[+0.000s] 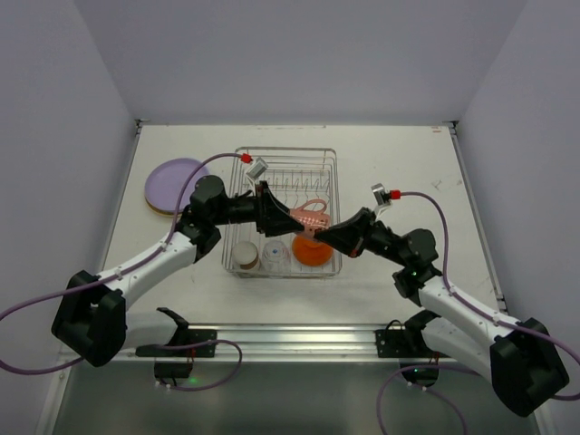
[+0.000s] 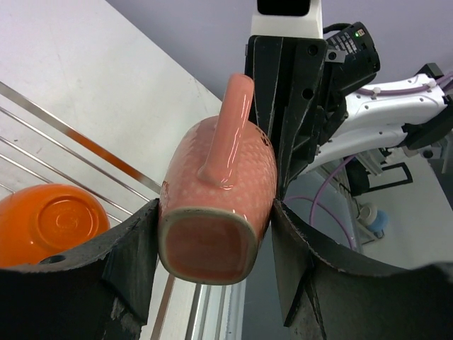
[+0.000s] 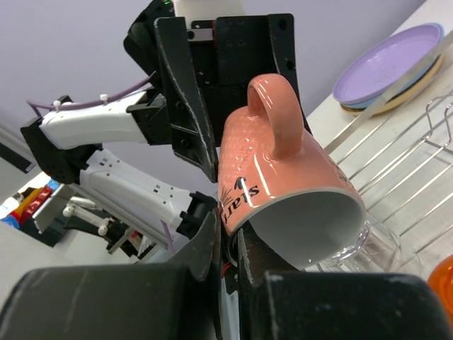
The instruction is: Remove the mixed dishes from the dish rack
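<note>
A white desk (image 1: 408,163) stands between pale walls, with the dish rack (image 1: 290,168) at frame centre. The pink mug (image 1: 309,217) is held on its side above the rack. The left end effector (image 1: 276,212) grips the mug body at medium width. The right end effector (image 1: 326,234) is closed narrow, apparently pinching the mug rim. The orange bowl (image 1: 314,250) lies in the rack's lower right.

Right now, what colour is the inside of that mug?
Pale grey-white, unlike its pink outside; the right wrist view shows the mug best.
</note>
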